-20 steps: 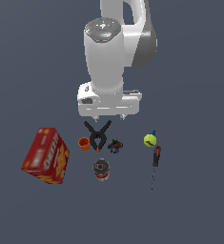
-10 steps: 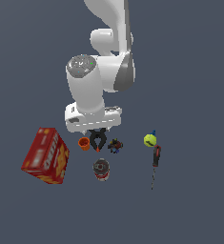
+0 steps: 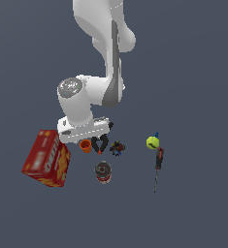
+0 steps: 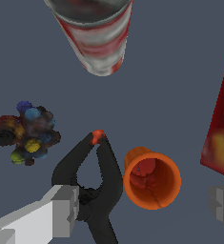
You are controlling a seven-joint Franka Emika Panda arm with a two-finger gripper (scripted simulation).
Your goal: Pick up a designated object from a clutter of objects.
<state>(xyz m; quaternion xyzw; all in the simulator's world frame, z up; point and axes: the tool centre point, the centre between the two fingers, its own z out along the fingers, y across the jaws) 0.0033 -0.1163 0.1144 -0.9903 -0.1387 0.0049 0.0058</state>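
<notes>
The gripper [image 4: 142, 209] is hanging wide open and empty, one finger [image 4: 61, 209] lying over the black spring clamp [image 4: 92, 178] and the other beside the red cracker box [image 4: 220, 124], so that the orange cup [image 4: 151, 180] is sitting between them. The cup (upright, mouth facing the wrist camera) is standing just beside the clamp, the round can [image 4: 96, 33] and the tiny toy [image 4: 23, 138] farther off. This placing is likely serving a straight descent onto the cup, though the clamp is crowding that finger.

This is a simulated test scene, not a real room: a featureless dark grey-blue ground [image 3: 198, 72] fills both views with no walls or furniture. A glossy white robot arm [image 3: 98, 58] rises from it, and a few coarsely textured items, such as a red cardboard cracker box [image 3: 46, 158], lie loose.
</notes>
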